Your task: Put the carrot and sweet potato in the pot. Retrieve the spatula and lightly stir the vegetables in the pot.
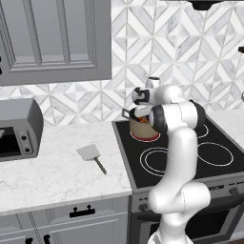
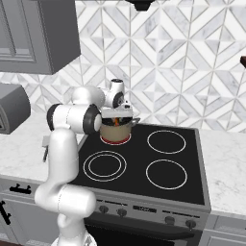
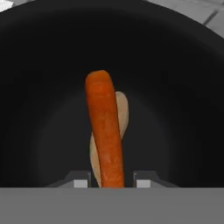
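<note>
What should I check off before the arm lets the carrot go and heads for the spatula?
1. Carrot over the pot's dark inside: ok.
2. Sweet potato already in the pot, behind the carrot: ok.
3. Fingers open or closed on the carrot: cannot tell.
4. Pot on the stove's back left burner: ok.
5. Spatula lying flat on the counter, nothing on it: ok.

Grey cabinets (image 1: 55,40), patterned tile backsplash (image 2: 182,62)
</note>
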Tool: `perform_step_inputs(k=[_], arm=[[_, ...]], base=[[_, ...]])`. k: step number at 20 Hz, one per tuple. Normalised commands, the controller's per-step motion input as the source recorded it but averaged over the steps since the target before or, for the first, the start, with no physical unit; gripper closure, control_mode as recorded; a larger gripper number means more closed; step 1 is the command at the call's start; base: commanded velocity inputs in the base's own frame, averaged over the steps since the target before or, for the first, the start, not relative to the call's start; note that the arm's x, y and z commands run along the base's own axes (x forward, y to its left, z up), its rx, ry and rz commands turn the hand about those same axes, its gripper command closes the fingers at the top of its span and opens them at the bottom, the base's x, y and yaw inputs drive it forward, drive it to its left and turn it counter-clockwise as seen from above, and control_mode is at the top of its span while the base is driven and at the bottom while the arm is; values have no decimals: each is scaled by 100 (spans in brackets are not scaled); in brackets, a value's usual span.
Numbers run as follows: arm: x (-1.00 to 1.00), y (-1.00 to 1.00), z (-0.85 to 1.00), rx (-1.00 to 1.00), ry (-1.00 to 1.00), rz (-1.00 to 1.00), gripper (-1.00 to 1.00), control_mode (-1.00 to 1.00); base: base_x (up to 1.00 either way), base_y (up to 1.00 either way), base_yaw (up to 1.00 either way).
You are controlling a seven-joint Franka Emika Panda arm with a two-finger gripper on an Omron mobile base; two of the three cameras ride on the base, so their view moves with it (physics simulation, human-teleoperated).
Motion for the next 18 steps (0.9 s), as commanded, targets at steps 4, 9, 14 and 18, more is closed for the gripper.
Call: perform_step_inputs(k=[4, 9, 14, 18], arm=[[-19, 0, 0, 0, -11, 0, -100, -100], [-17, 0, 36, 0, -19, -3, -100, -100], [-69, 11, 70, 0, -18, -5, -100, -100], [-13, 0, 0, 0, 0, 0, -100, -100]], base=[[0, 0, 0], [0, 0, 0], [0, 0, 0], [0, 0, 0]])
